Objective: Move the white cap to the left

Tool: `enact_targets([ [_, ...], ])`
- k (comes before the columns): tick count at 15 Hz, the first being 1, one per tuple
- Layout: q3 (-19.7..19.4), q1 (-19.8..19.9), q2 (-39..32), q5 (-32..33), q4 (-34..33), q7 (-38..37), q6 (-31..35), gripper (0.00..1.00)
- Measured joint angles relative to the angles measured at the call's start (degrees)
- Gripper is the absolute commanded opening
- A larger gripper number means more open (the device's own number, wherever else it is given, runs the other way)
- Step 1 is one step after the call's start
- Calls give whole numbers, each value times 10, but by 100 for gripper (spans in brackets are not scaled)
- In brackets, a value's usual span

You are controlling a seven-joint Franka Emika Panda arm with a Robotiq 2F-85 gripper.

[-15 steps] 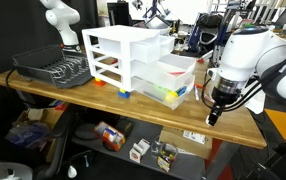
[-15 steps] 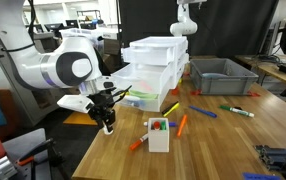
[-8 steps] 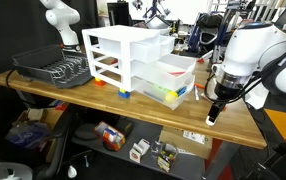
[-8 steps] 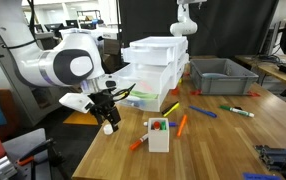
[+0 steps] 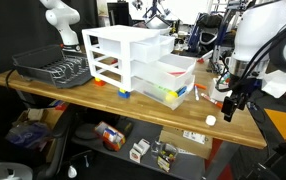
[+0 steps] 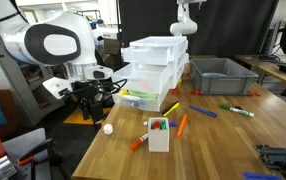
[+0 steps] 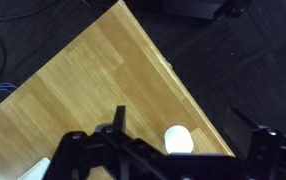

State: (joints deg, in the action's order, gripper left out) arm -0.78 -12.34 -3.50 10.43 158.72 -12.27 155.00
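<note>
- Since the white cap [image 5: 210, 120] lies bare on the wooden table [image 5: 103, 100] with nothing touching it, I judge this to be a put-down spot rather than a pick in progress.
- Cap location: near the table's corner, close to the edge, well apart from the white drawer unit [image 5: 133, 60]. The wrist view shows it as a pale round disc [image 7: 177, 139] just inside the corner, with dark floor beyond.
- Gripper [image 5: 228, 110] hangs above the table, just beside and higher than the cap, not in contact. In the wrist view the finger links sit far apart at either side of the frame, so the claw reads as wide and holding nothing.
- In an exterior view the cap [image 6: 108, 128] sits below and slightly to one side of the claw [image 6: 91, 112], which suits a straight vertical clearance from so small a part.
- Placement note: the cap rests flat, so it should not roll, though the edge is near, and a nudge could send it off.
- The white boxy object with orange parts [image 6: 158, 135] stands further in on the table, clear of the cap.
- Judgement: whether the cap is far enough left cannot be told from these frames.
</note>
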Motion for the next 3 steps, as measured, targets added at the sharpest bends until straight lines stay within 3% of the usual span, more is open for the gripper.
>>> enact_targets([
  [3, 0, 0, -16, 0, -2, 0, 6, 100],
])
